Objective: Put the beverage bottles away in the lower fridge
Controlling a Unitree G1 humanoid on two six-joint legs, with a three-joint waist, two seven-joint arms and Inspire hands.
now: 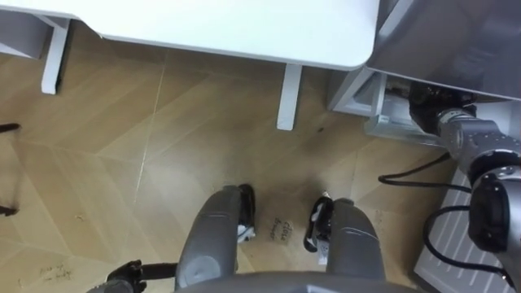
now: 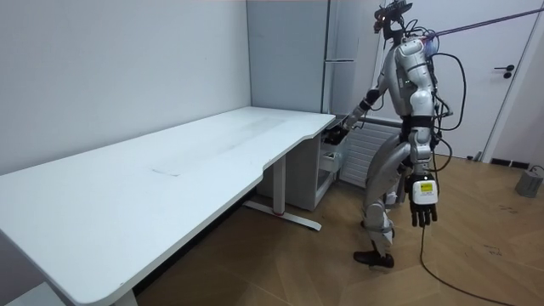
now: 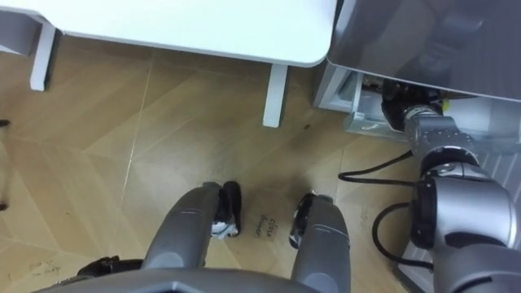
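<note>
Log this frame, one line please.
stance: standing by desk end | right hand: extended toward fridge | left hand: open, hanging at side

No text can be read; faint handwritten marks [image 1: 281, 230] on the floor [image 1: 122, 155], well apart from the right robot hand [image 1: 425, 102], are illegible.

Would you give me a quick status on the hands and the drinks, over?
Left hand open, hanging at side. Right hand at lower fridge; drink in it, cannot tell. White desk close beside the fridge.
</note>
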